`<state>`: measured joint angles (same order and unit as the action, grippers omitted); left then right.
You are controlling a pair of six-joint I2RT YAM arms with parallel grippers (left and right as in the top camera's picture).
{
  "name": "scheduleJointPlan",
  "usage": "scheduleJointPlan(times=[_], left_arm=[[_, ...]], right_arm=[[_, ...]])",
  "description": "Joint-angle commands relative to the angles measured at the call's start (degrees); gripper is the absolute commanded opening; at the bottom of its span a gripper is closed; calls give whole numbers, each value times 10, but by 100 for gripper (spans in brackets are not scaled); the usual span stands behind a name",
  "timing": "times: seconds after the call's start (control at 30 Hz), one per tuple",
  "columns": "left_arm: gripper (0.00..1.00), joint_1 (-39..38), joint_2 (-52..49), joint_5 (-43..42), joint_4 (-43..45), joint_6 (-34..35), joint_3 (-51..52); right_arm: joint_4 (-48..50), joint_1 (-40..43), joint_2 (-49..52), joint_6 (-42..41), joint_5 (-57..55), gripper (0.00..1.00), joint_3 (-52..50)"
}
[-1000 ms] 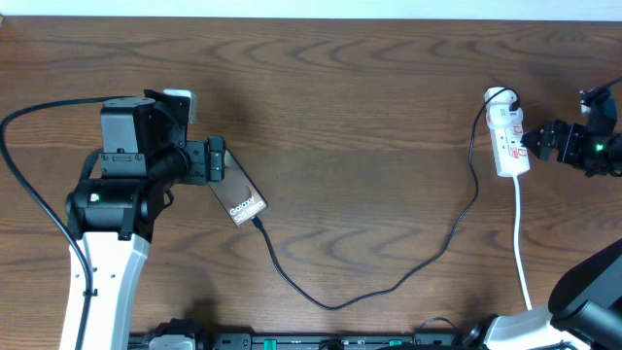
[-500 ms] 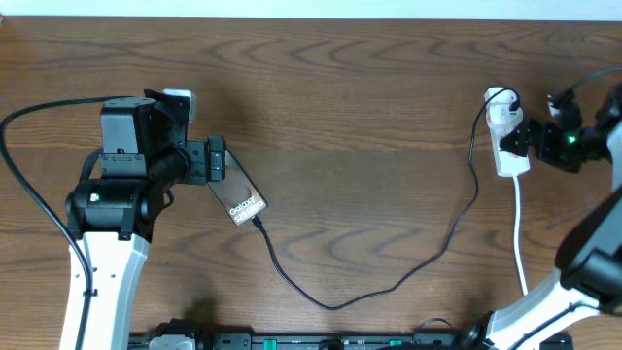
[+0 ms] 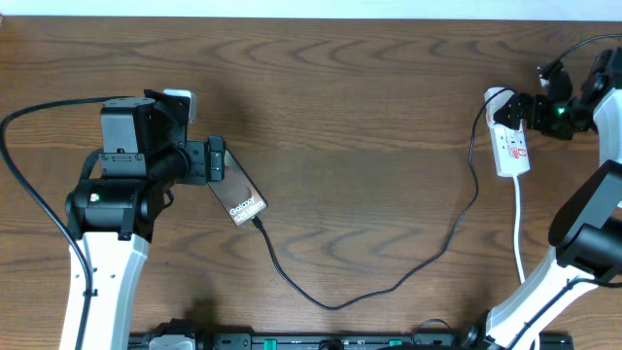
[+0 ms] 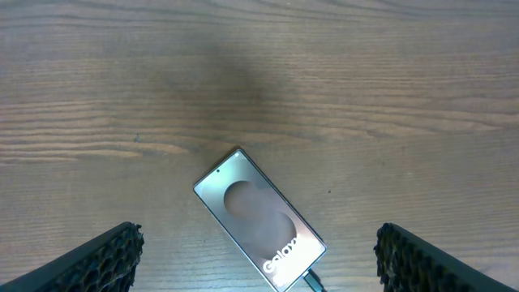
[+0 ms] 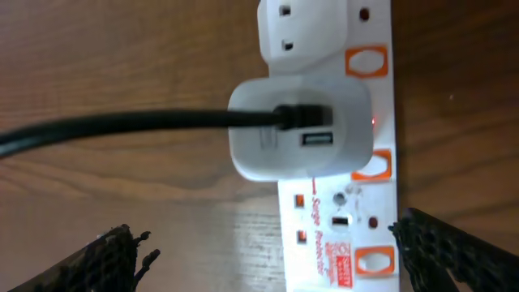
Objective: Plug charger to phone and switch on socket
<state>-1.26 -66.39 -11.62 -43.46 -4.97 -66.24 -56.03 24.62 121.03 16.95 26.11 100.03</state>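
The bronze-grey phone (image 3: pixel 239 200) lies flat and diagonal on the table; it also shows in the left wrist view (image 4: pixel 258 217). The thin black charger cable (image 3: pixel 335 305) meets the phone's lower edge with its plug tip (image 4: pixel 312 282). The cable loops right to a white adapter (image 5: pixel 300 138) seated in the white socket strip (image 3: pixel 511 144). My left gripper (image 3: pixel 216 160) is open, with its fingers (image 4: pixel 97 261) wide apart above the phone's upper end. My right gripper (image 3: pixel 522 109) is open at the strip's far end, its fingers (image 5: pixel 462 251) either side of the strip (image 5: pixel 349 239).
Orange rocker switches (image 5: pixel 374 166) line the strip's right side, and a small red dot (image 5: pixel 374 122) shows beside the adapter. The strip's white cord (image 3: pixel 522 243) runs toward the front edge. The left arm's thick black cable (image 3: pixel 29 194) curves at the far left.
My right gripper has moved from beside the strip's middle toward its far end and now sits over the adapter. The left arm, phone and cable have not moved.
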Motion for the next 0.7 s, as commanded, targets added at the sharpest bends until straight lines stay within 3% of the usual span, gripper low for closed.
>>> scheduleJointPlan(times=[0.0, 0.67], left_arm=[[92, -1, -2, 8, 0, -10, -4], [92, -1, -2, 8, 0, -10, -4]], right_arm=[[7, -11, 10, -2, 11, 99, 11], [28, -32, 24, -22, 8, 99, 11]])
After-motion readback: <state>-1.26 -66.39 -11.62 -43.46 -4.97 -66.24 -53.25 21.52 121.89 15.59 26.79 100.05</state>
